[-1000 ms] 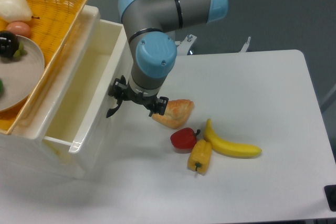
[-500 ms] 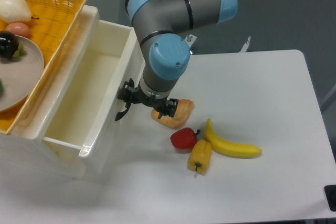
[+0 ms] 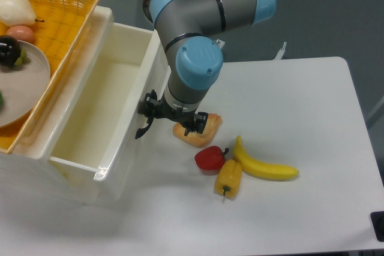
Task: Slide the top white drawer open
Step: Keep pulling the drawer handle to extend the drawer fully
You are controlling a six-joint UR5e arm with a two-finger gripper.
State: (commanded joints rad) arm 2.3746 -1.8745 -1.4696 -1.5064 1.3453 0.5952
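The top white drawer [image 3: 96, 112] is slid far out to the right from the cream cabinet, and its deep inside is bare. A curved black handle [image 3: 141, 130] shows on the drawer's front face. My gripper [image 3: 157, 118] hangs under the blue-capped wrist, pressed against that front face at the handle. Its fingers are mostly hidden below the wrist, and it is fully open at the handle.
A yellow wicker basket [image 3: 60, 10] with a grey plate [image 3: 24, 82] and fruit sits on the cabinet top. On the table right of the drawer lie a bread piece [image 3: 201, 130], a red pepper [image 3: 210, 159], a yellow pepper [image 3: 229, 178] and a banana [image 3: 267, 169].
The drawer has slid further out to the right, and my gripper moved right with its handle, closer to the bread piece.
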